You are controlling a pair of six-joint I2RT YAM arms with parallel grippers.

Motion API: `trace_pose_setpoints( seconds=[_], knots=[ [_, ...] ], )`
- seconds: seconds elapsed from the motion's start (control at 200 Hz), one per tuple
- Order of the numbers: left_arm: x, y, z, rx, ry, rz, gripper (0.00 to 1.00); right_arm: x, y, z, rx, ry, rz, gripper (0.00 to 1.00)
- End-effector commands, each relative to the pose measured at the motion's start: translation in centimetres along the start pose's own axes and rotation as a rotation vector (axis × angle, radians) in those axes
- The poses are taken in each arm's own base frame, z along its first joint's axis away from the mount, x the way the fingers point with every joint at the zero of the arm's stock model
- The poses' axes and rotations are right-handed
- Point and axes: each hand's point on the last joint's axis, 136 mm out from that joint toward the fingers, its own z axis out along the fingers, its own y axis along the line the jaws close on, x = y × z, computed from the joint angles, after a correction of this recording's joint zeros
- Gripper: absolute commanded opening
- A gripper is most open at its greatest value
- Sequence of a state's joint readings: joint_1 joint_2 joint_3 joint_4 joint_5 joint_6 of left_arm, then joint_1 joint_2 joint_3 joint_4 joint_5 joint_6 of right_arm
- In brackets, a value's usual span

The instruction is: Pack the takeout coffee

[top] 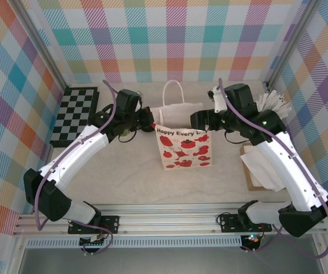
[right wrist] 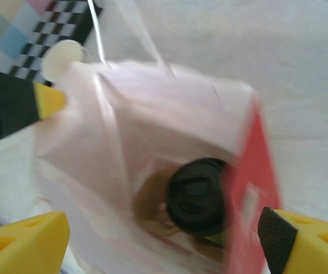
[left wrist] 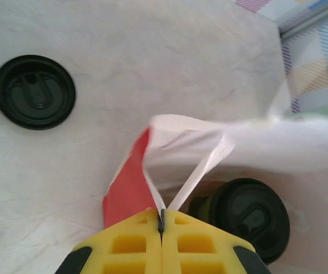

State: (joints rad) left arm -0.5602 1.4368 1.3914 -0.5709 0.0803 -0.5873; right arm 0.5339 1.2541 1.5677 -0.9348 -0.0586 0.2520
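The takeout coffee (right wrist: 198, 197), a cup with a round black lid, stands inside the white paper bag (top: 183, 147) with red prints at the table's middle. My right gripper (right wrist: 164, 228) hangs open over the bag's mouth, its yellow fingers (right wrist: 32, 240) wide apart on either side of the cup and not touching it. My left gripper (left wrist: 162, 220) is shut on the bag's left rim, and the cup's lid (left wrist: 249, 220) shows just below it. From above, the left gripper (top: 150, 124) and right gripper (top: 201, 121) flank the bag's top.
A loose black lid (left wrist: 34, 91) lies on the table left of the bag. A checkered board (top: 75, 114) sits at the back left. A cup of white sticks (top: 275, 103) and a brown box with white napkins (top: 255, 165) stand at the right.
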Motion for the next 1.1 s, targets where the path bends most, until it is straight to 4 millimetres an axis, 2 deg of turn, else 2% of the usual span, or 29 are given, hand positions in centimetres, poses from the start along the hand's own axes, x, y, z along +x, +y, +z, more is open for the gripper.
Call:
trace_pose_setpoints(
  seconds=[0.0, 0.125, 0.255, 0.44, 0.565, 0.645, 0.72, 0.85, 1.095],
  knots=[
    [-1.0, -0.8, -0.4, 0.042, -0.064, 0.009, 0.0, -0.2, 3.3, 1.9, -0.179, 0.056, 0.038, 0.82],
    [-0.8, -1.2, -1.4, 0.059, -0.104, 0.045, 0.0, -1.7, 2.1, 3.5, -0.105, 0.024, 0.087, 0.81],
    [-1.1, -0.2, -2.1, 0.0, -0.126, 0.09, 0.0, -2.1, 2.6, 3.5, -0.134, -0.003, 0.055, 0.85],
    [-1.0, -0.3, -2.0, 0.003, -0.123, 0.12, 0.0, -1.6, 3.1, 4.2, -0.182, -0.007, -0.011, 0.87],
    [-1.2, 1.0, -2.1, -0.06, -0.137, 0.094, 0.0, -2.7, 3.2, 3.6, -0.181, -0.072, -0.047, 0.9],
    [-1.0, 1.5, -1.9, -0.083, -0.13, 0.099, 0.0, -3.5, 1.0, 3.3, -0.041, -0.095, -0.003, 1.0],
    [-0.8, 1.6, -1.7, -0.091, -0.122, 0.116, 0.0, -4.0, -1.4, 2.7, 0.081, -0.112, 0.064, 1.0],
    [-0.8, 1.5, -1.6, -0.097, -0.098, 0.142, 0.0, -4.3, -3.8, 0.8, 0.153, -0.148, 0.17, 1.0],
    [-0.4, 1.6, -0.7, -0.1, -0.051, 0.156, 0.0, -1.9, -9.7, -1.5, 0.341, -0.102, 0.325, 1.0]
  ],
)
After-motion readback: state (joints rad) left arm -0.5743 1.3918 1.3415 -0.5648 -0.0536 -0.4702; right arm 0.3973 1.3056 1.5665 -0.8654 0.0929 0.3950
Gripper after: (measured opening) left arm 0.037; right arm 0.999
